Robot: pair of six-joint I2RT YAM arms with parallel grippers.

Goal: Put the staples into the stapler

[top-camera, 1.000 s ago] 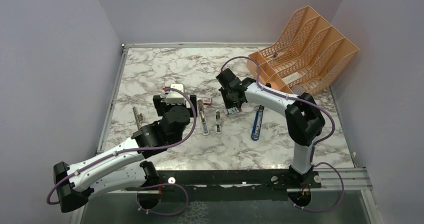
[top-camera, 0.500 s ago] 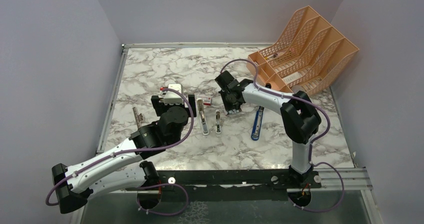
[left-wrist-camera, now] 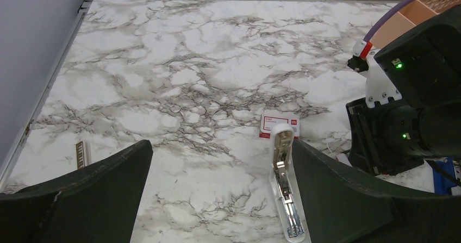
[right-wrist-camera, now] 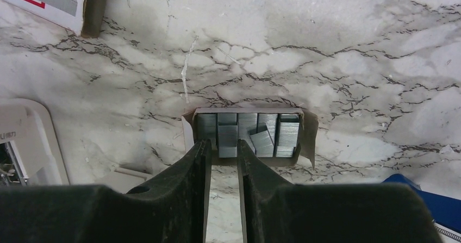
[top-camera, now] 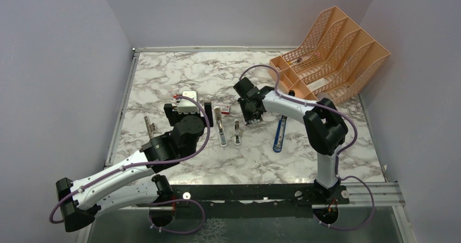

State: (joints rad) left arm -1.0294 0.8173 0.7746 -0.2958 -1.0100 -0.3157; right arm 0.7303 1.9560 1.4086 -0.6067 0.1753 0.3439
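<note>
Top view: one stapler (top-camera: 220,128) lies near the middle of the worktop (top-camera: 179,74). One red-and-white box (top-camera: 224,110) sits at its 12 o'clock. One shorter slim piece (top-camera: 237,132) lies just beside it at 3 o'clock, and one blue-and-black tool (top-camera: 279,133) lies farther out the same way. One orange rack (top-camera: 331,53) stands at 2 o'clock. The right pincer (top-camera: 250,113) is low over the worktop at the stapler's 2 o'clock.

Left wrist view: the left pincer (left-wrist-camera: 220,145) is spread wide and holds nothing. The stapler's silver channel faces up at 5 o'clock. One thin grey strip (left-wrist-camera: 81,153) lies at 9 o'clock; I cannot tell what it is.

Right wrist view: the staples (right-wrist-camera: 266,137) lie in one small cardboard tray (right-wrist-camera: 307,134). There seem to be five blocks side by side, with one more askew on top. The right pincer's fingers (right-wrist-camera: 198,164) are narrowly apart around the second block from the left. I cannot tell whether they grip it yet.

The step appears to be picking up a block. Next it needs a firm pinch on that one block, a straight lift, then a carry to 8 o'clock into the channel.
</note>
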